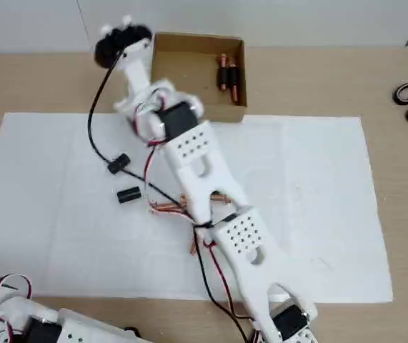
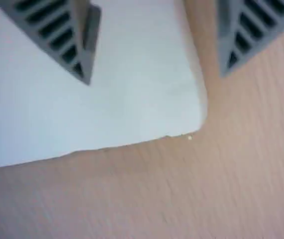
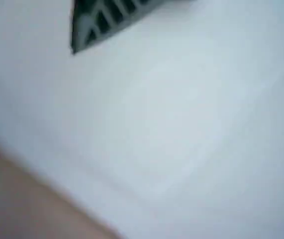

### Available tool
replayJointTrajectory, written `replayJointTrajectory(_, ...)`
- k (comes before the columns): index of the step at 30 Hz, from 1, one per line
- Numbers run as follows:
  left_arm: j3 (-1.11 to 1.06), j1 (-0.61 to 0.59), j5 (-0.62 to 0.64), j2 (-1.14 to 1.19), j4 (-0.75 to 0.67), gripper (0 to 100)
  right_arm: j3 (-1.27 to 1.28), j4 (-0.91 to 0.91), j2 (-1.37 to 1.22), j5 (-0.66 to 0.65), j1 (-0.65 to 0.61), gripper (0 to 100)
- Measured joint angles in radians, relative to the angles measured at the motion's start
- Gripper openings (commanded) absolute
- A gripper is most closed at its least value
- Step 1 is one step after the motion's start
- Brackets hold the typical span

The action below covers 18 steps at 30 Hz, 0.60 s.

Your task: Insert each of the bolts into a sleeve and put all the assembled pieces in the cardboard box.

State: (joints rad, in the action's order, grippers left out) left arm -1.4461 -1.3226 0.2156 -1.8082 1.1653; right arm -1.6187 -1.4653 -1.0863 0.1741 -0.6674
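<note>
The loose copper-coloured bolts (image 1: 165, 207) on the white paper sheet (image 1: 318, 214) are judged liable to be scattered, since the white right arm (image 1: 202, 168) and its cables (image 1: 96, 107) lie across them. The right gripper (image 1: 121, 43) is held beside the open brown cardboard box (image 1: 198, 53), well apart from them; its opening cannot be told. The left gripper (image 2: 154, 74) is spread wide, empty, over the sheet's corner.
</note>
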Motion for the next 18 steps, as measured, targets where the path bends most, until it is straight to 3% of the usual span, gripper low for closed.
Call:
replayJointTrajectory(4,0.0,0.0,0.0,0.0,0.0,16,0.006,-0.041,0.0,0.265,-0.035,13.0)
replayJointTrajectory(11,0.0,0.0,0.0,0.0,0.0,16,0.012,-0.035,-0.002,0.578,-0.095,13.0)
replayJointTrajectory(18,0.0,0.0,0.0,0.0,0.0,16,0.012,-0.034,-0.127,0.658,-0.135,13.2)
